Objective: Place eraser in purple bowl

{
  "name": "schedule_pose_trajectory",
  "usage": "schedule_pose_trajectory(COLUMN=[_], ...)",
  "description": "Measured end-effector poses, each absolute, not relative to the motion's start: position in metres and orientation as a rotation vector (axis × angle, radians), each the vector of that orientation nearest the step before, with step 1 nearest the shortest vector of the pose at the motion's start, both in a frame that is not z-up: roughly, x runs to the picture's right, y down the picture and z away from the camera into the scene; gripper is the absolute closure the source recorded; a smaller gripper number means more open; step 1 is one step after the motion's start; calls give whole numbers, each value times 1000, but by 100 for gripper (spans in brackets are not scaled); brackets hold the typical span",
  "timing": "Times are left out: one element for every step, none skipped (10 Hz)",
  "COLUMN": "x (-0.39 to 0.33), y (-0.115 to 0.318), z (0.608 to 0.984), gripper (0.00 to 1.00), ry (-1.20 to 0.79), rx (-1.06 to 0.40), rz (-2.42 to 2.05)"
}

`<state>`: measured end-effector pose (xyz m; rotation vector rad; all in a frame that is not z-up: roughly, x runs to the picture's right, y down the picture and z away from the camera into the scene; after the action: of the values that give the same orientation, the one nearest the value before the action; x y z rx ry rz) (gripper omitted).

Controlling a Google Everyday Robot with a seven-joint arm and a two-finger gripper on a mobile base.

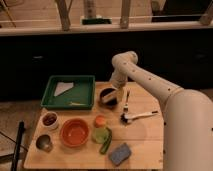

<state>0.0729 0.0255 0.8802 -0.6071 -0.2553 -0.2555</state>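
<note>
While beside tray (48, 94), end effector (116, 93) at purple bowl (107, 99).

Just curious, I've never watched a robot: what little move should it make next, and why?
Probably lower the hand slightly toward the purple bowl, since it hangs right over the bowl's rim. Whether it carries anything, I cannot tell.

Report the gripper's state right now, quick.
Gripper: directly over the small, round, dark purple bowl; whether it is open, closed or holding anything cannot be told.
</note>
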Motion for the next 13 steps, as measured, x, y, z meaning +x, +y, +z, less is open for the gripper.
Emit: schedule_pose_trajectory(x=[74, 74, 76, 76, 77, 77, 79, 79, 80, 81, 81, 83, 84], y=[26, 26, 26, 26, 26, 26, 25, 24, 23, 22, 21, 21, 20], z=[881, 882, 882, 883, 884, 884, 885, 886, 886, 887, 888, 888, 889], gripper=[20, 20, 20, 20, 20, 20, 20, 20, 20, 20, 20, 20, 20], ry=[-257, -259, -259, -260, -264, -268, -272, -275, -278, -282, -287, -290, -294], rx=[-610, -611, -615, -618, -618, -620, -620, -619, -618, -618, -619, -620, -621], rz=[-256, -256, -258, -259, -260, -261, -262, -264, -265, -266, -266, -266, -266])
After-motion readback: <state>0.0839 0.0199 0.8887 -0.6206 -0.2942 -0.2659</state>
